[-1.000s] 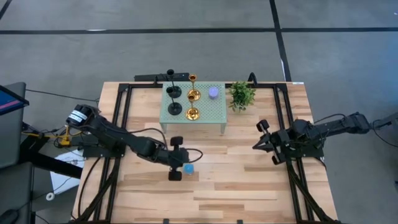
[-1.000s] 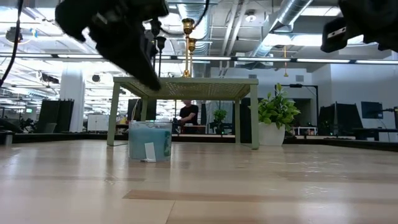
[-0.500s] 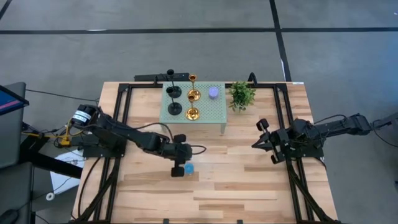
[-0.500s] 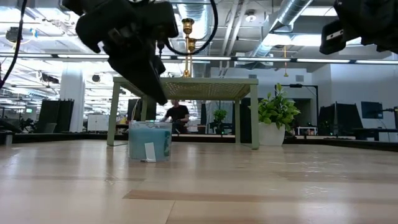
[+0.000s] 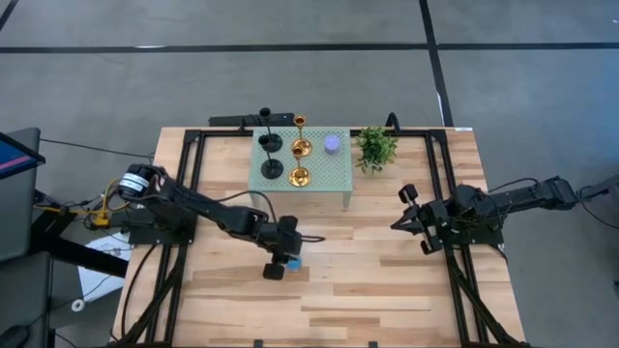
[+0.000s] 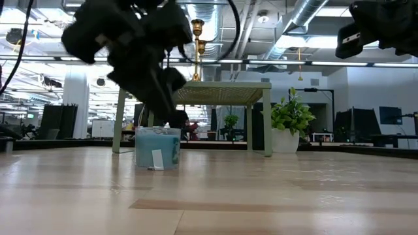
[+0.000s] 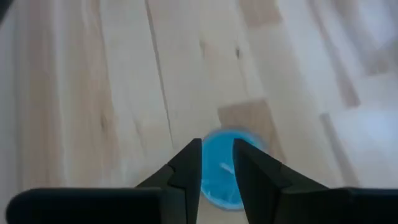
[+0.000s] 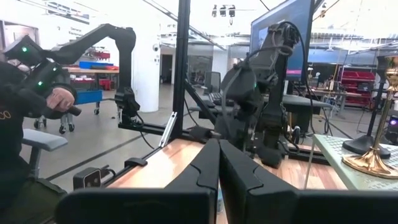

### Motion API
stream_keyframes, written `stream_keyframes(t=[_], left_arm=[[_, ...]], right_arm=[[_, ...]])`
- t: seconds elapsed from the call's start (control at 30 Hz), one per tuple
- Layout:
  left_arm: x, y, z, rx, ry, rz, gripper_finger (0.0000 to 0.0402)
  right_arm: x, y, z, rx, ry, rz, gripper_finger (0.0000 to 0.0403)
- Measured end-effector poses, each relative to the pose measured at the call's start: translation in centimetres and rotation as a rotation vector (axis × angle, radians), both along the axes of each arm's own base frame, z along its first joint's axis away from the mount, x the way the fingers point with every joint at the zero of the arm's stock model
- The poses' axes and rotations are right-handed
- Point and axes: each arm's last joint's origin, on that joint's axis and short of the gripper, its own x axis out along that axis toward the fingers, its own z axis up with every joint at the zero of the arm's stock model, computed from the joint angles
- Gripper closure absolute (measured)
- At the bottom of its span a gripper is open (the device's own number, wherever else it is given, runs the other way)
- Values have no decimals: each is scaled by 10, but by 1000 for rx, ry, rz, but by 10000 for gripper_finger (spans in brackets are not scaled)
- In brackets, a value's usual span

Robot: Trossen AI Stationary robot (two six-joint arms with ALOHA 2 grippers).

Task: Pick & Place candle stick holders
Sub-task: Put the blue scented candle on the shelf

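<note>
Light wooden-plank table [image 5: 387, 280] with black frame rails; a small pale-green perforated metal stand [image 5: 324, 179] sits near the middle of the table's far edge

Four candle stick holders are on the stand top, toward its left end: two matte black holders with round bases and slim stems [image 5: 271, 155] along the left edge, two shiny gold holders [image 5: 300, 162] just beside them on the right. In the low view the gold stems [image 6: 196, 40] rise above the stand top; black ones are hidden behind the arm. A small lilac round object [image 5: 333, 144] rests on the stand near its far right part. Small green potted plant [image 5: 375, 147] stands on the table just off the stand's right end

Left gripper [image 5: 281, 259] hangs over a small round blue container [image 7: 222, 168] on the table, in front of the stand's near edge. In the left wrist view its fingers are parted by a narrow gap with the blue container below between them; grasping nothing

Right gripper [image 5: 410, 221] hovers near the right edge of the table, clenched, fingers pressed together in the right wrist view [image 8: 219, 163], nothing held

Person in dark clothing [image 8: 25, 106] seated beyond the table
</note>
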Motion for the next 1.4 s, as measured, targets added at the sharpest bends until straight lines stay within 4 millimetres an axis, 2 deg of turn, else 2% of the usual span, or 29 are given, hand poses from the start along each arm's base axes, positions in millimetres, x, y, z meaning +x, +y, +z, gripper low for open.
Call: stream_keyframes(t=[0.1, 0.23, 0.43, 1.4], left_arm=[[5, 0, -12, 25, 32, 17, 311], [8, 0, -15, 33, 25, 19, 312], [5, 3, -4, 26, -16, 33, 319], [4, 0, -5, -84, 32, 49, 323]], right_arm=[[0, 0, 0, 0, 1, 0, 403], [0, 0, 0, 0, 1, -1, 403], [0, 0, 0, 0, 1, -2, 403], [0, 0, 0, 0, 1, -1, 403]])
